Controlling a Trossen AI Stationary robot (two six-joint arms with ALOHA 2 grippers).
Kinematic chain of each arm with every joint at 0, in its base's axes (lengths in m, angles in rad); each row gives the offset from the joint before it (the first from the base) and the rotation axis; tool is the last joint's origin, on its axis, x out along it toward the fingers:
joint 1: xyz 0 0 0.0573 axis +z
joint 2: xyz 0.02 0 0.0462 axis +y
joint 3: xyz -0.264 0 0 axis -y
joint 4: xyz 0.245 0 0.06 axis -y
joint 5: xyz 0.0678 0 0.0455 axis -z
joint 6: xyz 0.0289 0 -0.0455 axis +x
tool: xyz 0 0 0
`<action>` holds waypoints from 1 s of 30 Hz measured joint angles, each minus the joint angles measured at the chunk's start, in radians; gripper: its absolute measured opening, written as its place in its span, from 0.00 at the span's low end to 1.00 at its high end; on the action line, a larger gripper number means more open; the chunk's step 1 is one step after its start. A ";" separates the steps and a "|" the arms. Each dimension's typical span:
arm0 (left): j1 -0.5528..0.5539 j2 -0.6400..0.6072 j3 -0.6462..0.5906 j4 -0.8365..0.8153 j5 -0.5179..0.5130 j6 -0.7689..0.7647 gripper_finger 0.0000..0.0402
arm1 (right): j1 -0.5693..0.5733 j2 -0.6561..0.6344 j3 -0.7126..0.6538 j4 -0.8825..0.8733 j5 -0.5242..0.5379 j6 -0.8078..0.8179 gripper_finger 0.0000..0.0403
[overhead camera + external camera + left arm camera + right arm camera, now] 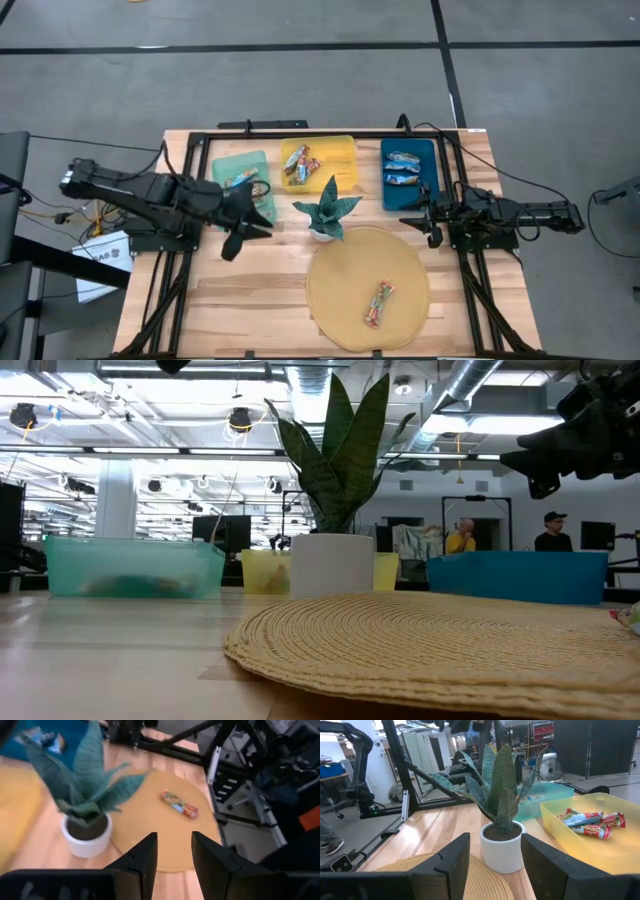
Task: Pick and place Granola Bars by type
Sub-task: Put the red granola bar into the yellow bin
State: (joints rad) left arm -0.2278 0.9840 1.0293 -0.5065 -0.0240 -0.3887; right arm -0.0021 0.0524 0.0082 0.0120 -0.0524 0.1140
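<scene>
One multicoloured granola bar point(379, 305) lies flat on the round woven mat point(340, 270), and shows in the left wrist view as well point(180, 804). More multicoloured bars lie in the yellow tray point(340, 150); blue bars point(403, 168) lie in the blue tray point(428, 185). The green tray point(235, 162) holds some bars point(241, 180). My left gripper point(250, 235) point(174, 855) hovers open and holding nothing above the table's left part, beside the green tray and aimed toward the mat. My right gripper point(415, 222) point(495, 855) waits open at the right, by the blue tray.
A potted green plant point(328, 212) in a white pot point(86, 837) stands mid-table between the trays and the mat. Black frame rails point(170, 290) run along the table's left and right sides. Bare wood point(250, 300) lies left of the mat.
</scene>
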 joint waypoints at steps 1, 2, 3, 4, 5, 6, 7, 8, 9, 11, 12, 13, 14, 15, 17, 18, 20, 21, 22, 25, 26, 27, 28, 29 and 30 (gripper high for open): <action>-0.014 0.007 0.000 0.004 -0.009 -0.022 0.28 | 0.000 0.000 0.000 0.000 0.000 0.000 0.42; -0.027 0.011 0.000 0.010 -0.019 -0.040 0.28 | 0.000 0.000 0.000 0.002 0.000 0.000 0.42; -0.039 0.012 0.000 0.009 -0.032 -0.053 0.28 | 0.000 0.000 0.000 0.004 0.000 0.000 0.42; -0.047 0.012 0.000 0.007 -0.047 -0.065 0.28 | 0.000 0.001 0.000 0.004 0.000 0.000 0.42; -0.054 0.011 0.000 0.010 -0.064 -0.075 0.28 | 0.000 0.001 0.000 0.004 0.000 0.000 0.42; -0.059 0.011 0.000 0.008 -0.082 -0.085 0.28 | 0.000 -0.001 0.000 0.005 0.000 0.000 0.42; -0.059 0.011 0.000 -0.003 -0.101 -0.089 0.28 | 0.000 -0.001 0.000 0.007 0.000 0.000 0.42; -0.058 0.011 0.000 -0.023 -0.122 -0.090 0.28 | 0.000 -0.001 0.000 0.004 0.000 0.000 0.42; -0.055 0.011 0.000 -0.045 -0.137 -0.091 0.28 | 0.000 0.000 0.000 0.005 0.000 0.000 0.42; -0.045 0.002 -0.001 -0.094 -0.143 -0.093 0.28 | 0.000 0.000 0.000 0.005 0.000 0.000 0.42; -0.041 -0.011 -0.007 -0.112 -0.146 -0.103 0.28 | 0.000 0.000 0.000 0.005 0.000 0.000 0.42; -0.040 -0.027 -0.019 -0.112 -0.147 -0.123 0.28 | 0.000 0.000 0.000 0.005 0.000 0.000 0.42; -0.040 -0.049 -0.037 -0.103 -0.147 -0.149 0.28 | 0.000 0.000 0.000 0.005 0.000 0.000 0.42; -0.040 -0.073 -0.061 -0.087 -0.147 -0.167 0.28 | 0.000 0.000 0.000 0.005 0.000 0.000 0.42; -0.041 -0.120 -0.117 -0.028 -0.146 -0.173 0.28 | 0.000 0.000 0.000 0.004 0.000 0.000 0.42; -0.043 -0.143 -0.147 0.008 -0.139 -0.165 0.28 | 0.000 0.000 0.000 0.003 0.000 0.000 0.42; -0.045 -0.188 -0.204 0.060 -0.110 -0.116 0.28 | 0.000 0.000 0.000 0.003 0.000 0.000 0.42; -0.046 -0.203 -0.226 0.085 -0.087 -0.094 0.28 | 0.000 0.000 0.000 0.003 0.000 0.000 0.42; -0.046 -0.212 -0.244 0.107 -0.066 -0.077 0.28 | 0.000 0.000 0.000 0.003 0.000 0.000 0.42; -0.046 -0.227 -0.282 0.139 -0.031 -0.019 0.28 | 0.000 0.000 0.000 0.003 0.000 0.000 0.42; -0.046 -0.228 -0.285 0.150 -0.025 -0.002 0.28 | 0.000 0.000 0.000 0.003 0.000 0.000 0.42; -0.046 -0.230 -0.287 0.157 -0.023 0.018 0.28 | 0.000 0.000 0.000 0.002 0.000 0.000 0.42; -0.046 -0.231 -0.288 0.158 -0.017 0.042 0.28 | 0.000 0.000 0.000 0.002 0.000 0.000 0.42; -0.046 -0.231 -0.288 0.159 -0.014 0.065 0.28 | 0.000 0.000 0.000 0.002 0.000 0.000 0.42; -0.046 -0.230 -0.289 0.158 -0.011 0.085 0.28 | 0.000 0.000 0.000 0.002 0.000 0.000 0.42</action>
State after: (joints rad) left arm -0.2737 0.7540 0.7404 -0.3480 -0.0348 -0.3037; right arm -0.0021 0.0521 0.0082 0.0141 -0.0525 0.1141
